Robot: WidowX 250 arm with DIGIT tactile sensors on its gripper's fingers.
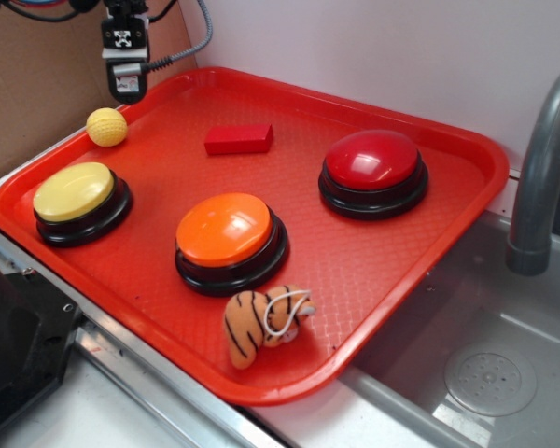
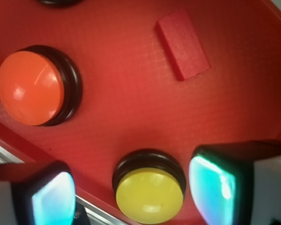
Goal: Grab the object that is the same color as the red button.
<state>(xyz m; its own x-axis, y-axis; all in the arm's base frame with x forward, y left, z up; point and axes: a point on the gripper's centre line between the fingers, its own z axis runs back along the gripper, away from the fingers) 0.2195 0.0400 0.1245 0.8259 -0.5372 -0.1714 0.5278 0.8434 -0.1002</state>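
Wrist view shows my fingers spread wide and empty; I should centre over the red block beyond the yellow button, straddling its short side

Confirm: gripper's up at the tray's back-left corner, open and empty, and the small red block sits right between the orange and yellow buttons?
Not quite. The exterior view shows the red block lying near the tray's back edge, apart from the orange button and yellow button. The rest holds: the gripper hangs at the back-left corner, open and empty.

No readable text anywhere.
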